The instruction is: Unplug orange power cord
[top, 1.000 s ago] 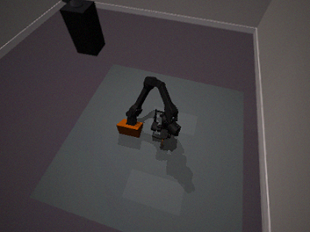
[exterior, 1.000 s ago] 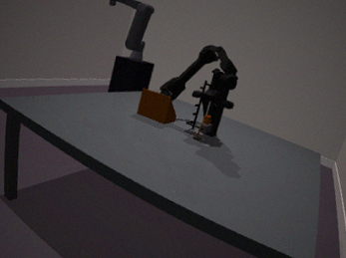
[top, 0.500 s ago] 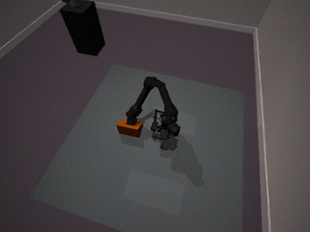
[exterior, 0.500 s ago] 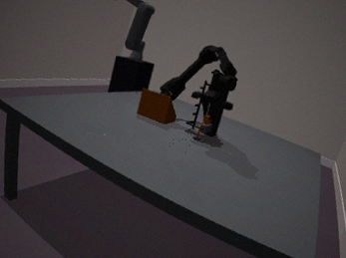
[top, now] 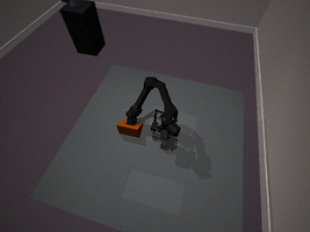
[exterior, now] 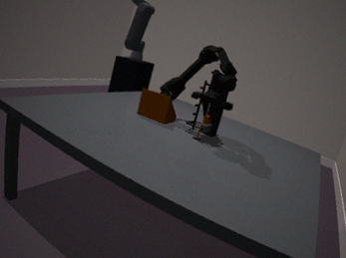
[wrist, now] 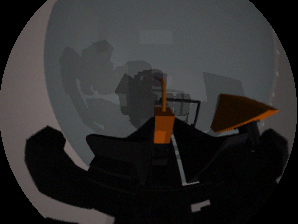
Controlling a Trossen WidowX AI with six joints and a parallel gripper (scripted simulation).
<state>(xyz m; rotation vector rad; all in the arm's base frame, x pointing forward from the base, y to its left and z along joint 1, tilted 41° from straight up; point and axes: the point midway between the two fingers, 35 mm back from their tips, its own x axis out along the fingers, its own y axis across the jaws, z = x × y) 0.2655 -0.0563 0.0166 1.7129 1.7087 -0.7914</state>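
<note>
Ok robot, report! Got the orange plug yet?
Gripper shut on plug. Cord runs up from it. Too dark to tell if it's out of the strip. Orange wedge beside, not blocking.
</note>
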